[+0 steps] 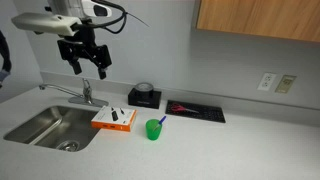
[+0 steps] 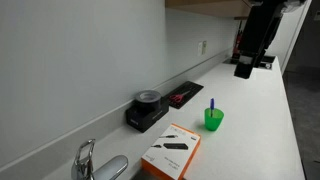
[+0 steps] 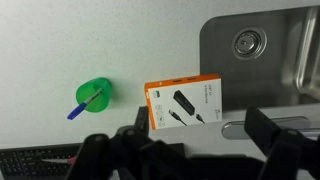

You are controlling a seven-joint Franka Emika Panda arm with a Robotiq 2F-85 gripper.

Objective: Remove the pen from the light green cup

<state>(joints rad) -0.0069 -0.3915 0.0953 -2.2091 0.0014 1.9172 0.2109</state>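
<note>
Wrist view sets the light green cup (image 3: pixel 100 92) at left of centre, up and left of the gripper (image 3: pixel 185 142), whose fingers are spread wide along the bottom edge and hold nothing. The blue pen (image 3: pixel 82 105) sits in the cup, slanting toward lower left. An orange box (image 3: pixel 183 103) lies between cup and sink (image 3: pixel 265 50). In an exterior view the gripper (image 1: pixel 88 68) hangs high at upper left, well apart from the cup (image 1: pixel 153 130). In an exterior view the pen (image 2: pixel 211 104) stands near upright above the rim, which the top-down picture cannot show.

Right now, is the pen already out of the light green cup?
No, in the wrist view the blue pen sits inside the green cup, leaning out over its rim.
</note>
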